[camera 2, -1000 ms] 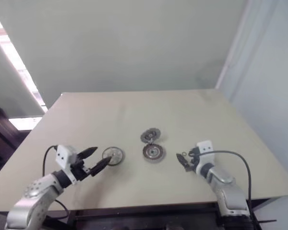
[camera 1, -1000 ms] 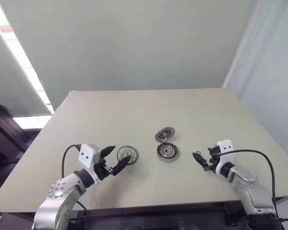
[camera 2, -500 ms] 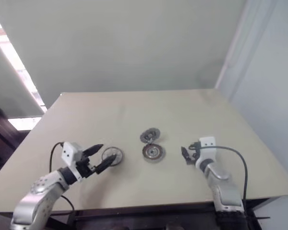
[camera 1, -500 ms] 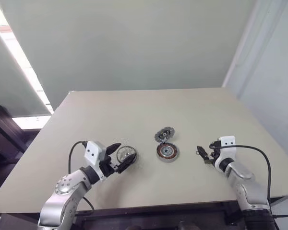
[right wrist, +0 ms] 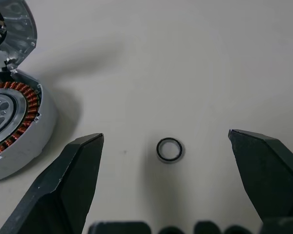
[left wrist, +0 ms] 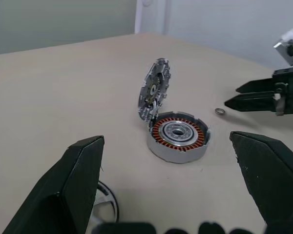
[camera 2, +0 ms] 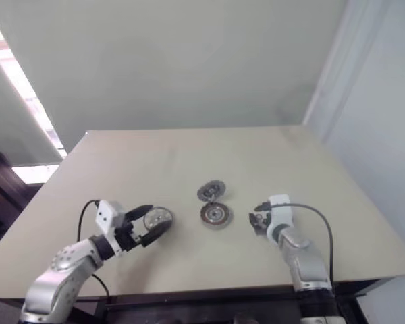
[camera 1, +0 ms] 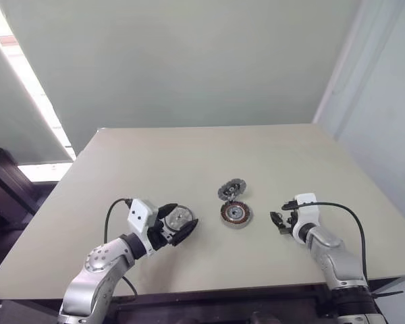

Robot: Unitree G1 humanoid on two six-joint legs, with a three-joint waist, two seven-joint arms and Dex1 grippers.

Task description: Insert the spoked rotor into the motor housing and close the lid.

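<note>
The spoked rotor (camera 1: pixel 177 217) lies flat on the table, left of the motor housing (camera 1: pixel 235 214). The housing shows its copper windings (left wrist: pixel 178 132). The lid (camera 1: pixel 231 190) stands tilted upright at the housing's far edge, open. My left gripper (camera 1: pixel 178 222) is open and hovers over the rotor without gripping it. The rotor's rim (left wrist: pixel 105 210) peeks out beside one finger. My right gripper (camera 1: pixel 277 221) is open just right of the housing, pointing down at the table with nothing held.
A tiny black o-ring (right wrist: pixel 169 149) lies on the table between my right fingers, apart from the housing (right wrist: pixel 12 127). The beige table (camera 1: pixel 189 155) has bare room behind and on both sides. A wall rises beyond its far edge.
My left gripper has moved right, from beside the rotor to over it. My right gripper has shifted left toward the housing and tipped further down. Rotor, housing and lid have not moved.
</note>
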